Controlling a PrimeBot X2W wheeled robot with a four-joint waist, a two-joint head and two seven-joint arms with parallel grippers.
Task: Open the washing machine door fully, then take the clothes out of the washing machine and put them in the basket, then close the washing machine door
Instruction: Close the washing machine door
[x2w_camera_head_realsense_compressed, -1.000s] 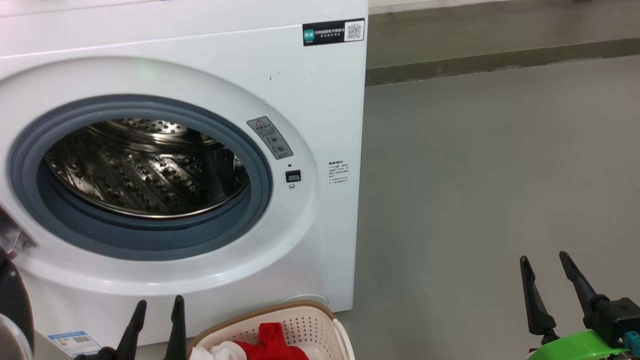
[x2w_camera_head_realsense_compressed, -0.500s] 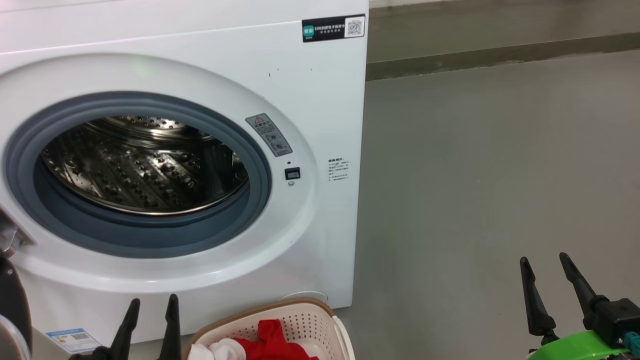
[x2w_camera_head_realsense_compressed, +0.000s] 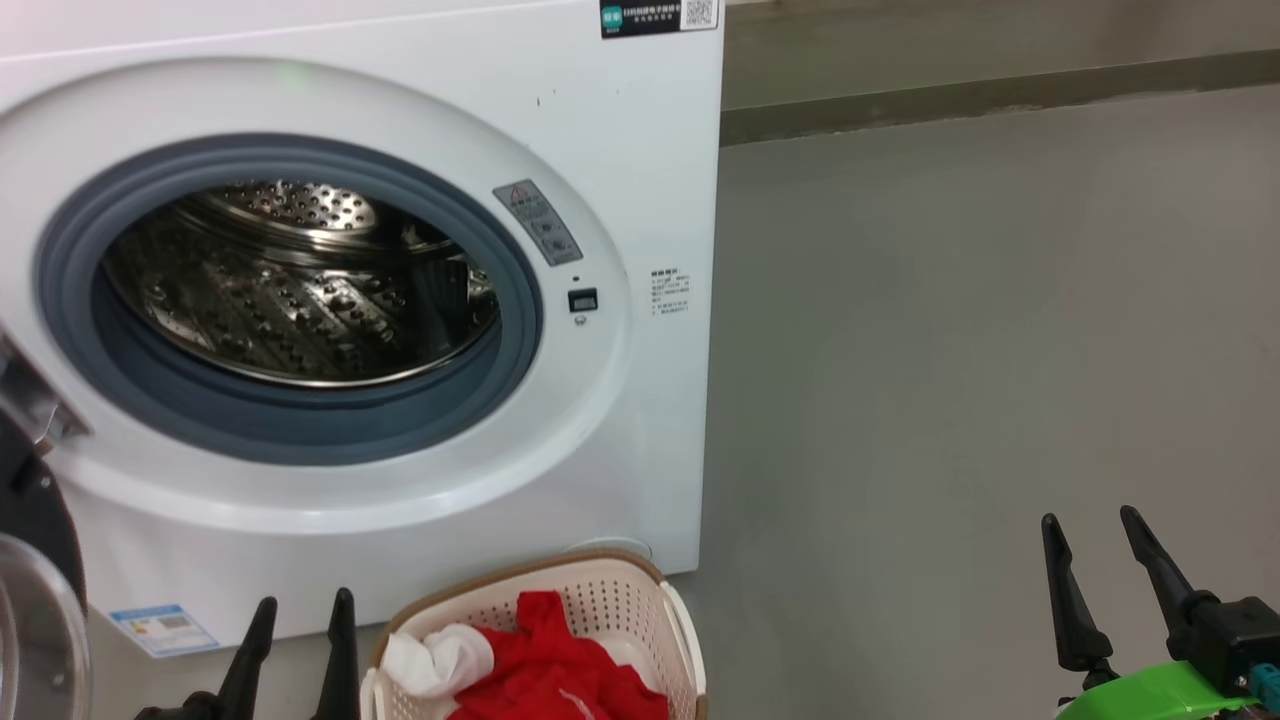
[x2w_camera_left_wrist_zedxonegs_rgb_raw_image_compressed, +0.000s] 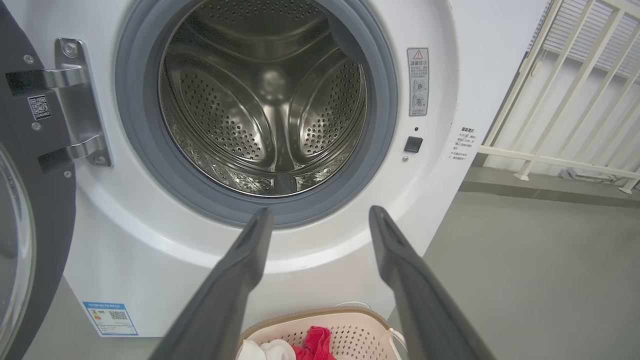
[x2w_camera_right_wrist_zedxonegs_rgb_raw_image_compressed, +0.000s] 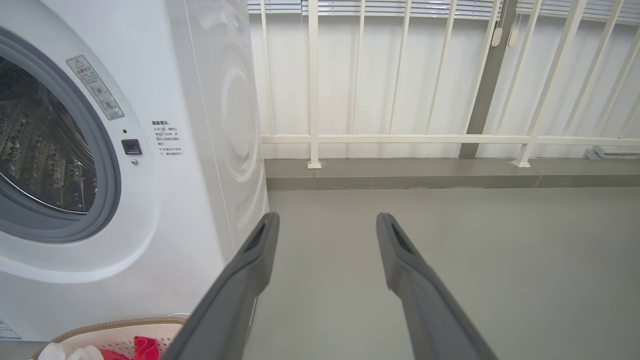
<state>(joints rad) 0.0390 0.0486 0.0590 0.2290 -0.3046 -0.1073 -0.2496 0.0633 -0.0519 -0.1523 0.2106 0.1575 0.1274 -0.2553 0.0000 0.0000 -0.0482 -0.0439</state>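
left gripper (x2w_camera_head_realsense_compressed: 306, 598) apart, empty | right gripper (x2w_camera_head_realsense_compressed: 1088, 515) apart, empty | red-and-white soft clothes (x2w_camera_head_realsense_compressed: 570, 670) in cream perforated plastic basket (x2w_camera_head_realsense_compressed: 612, 608), 6 o'clock

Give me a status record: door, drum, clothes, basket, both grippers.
door: open, swung left
drum: no clothes seen inside
basket: in front of washer
clothes: red and white, in basket
left gripper: open, empty, left of basket
right gripper: open, empty, over floor
remaining: close door
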